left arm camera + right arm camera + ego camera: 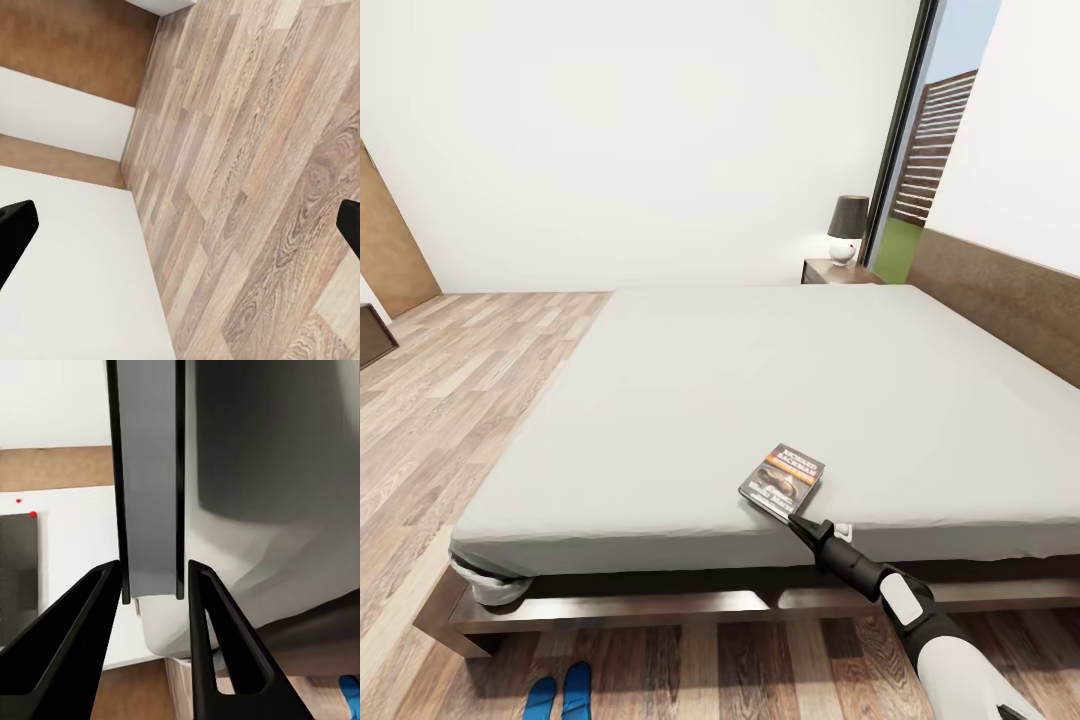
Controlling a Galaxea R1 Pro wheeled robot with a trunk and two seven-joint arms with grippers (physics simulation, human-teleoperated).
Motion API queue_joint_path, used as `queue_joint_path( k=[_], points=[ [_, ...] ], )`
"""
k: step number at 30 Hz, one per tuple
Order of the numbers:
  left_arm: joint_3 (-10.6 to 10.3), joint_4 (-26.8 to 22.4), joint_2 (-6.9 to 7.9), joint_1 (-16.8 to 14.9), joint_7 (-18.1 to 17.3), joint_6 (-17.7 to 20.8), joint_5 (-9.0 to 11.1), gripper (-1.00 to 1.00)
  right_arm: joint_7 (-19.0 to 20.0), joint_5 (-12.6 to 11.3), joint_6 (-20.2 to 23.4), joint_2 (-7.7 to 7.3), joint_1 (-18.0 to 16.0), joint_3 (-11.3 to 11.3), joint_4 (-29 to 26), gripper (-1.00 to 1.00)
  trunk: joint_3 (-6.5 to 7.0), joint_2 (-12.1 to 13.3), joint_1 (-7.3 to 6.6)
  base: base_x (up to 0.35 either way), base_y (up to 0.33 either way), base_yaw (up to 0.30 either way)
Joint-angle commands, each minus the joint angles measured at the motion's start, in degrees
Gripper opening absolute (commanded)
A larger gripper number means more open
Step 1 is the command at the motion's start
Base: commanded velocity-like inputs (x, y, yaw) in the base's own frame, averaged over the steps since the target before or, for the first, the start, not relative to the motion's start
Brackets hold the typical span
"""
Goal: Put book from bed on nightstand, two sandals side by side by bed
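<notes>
The bed (760, 400) carries a plain, smooth light-grey mattress on a dark brown wooden frame, with a tall flat headboard (1000, 300) along its right side in the head view. Just above the mattress, near its front edge, the right gripper holds up the book (782, 481), a thin rectangular paperback with a dark cover, an orange band and white lettering. The right gripper (792, 521) reaches in at the book's near corner; in the right wrist view its two black tapered fingers (71, 637) stand on either side of the book's thin edge (150, 480), gripping it. The left gripper (180, 225) hangs over the wood-plank floor (262, 187), its dark fingertips (15, 225) spread wide apart with nothing between them. Two bright blue flat sandals (559, 692) lie close together on the grainy planks in front of the bed's foot corner. At the far side of the bed a dark-brown nightstand (838, 271) bears a lamp (847, 229) with a round white base and a dark shade, beside the dark-framed window (920, 150).
</notes>
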Motion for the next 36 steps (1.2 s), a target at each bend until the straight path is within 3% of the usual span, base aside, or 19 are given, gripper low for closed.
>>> queue_joint_path(
  k=[1, 22, 36],
  points=[
    [0.0, -0.1, 0.0, 0.0, 0.1, -0.2, 0.5, 1.0, 0.1, 0.0, 0.3, 0.02, 0.0, -0.3, 0.0, -1.0, -0.05, 0.0, -0.01, 0.0, 0.0, 0.0],
    [0.0, -0.1, -0.01, 0.0, 0.1, -0.2, 0.5, 1.0, 1.5, 0.1, 0.2, 0.11, 0.0, -0.1, -0.1, -1.0, -0.05, 0.0, -0.01, 0.0, 0.0, 0.0],
    [0.0, -0.1, 0.0, 0.0, 0.1, -0.2, 0.5, 1.0, 3.5, 0.0, 0.1, 0.09, 0.0, 3.4, -0.2, -1.0, -0.05, 0.0, -0.01, 0.0, 0.0, 0.0]
  ],
)
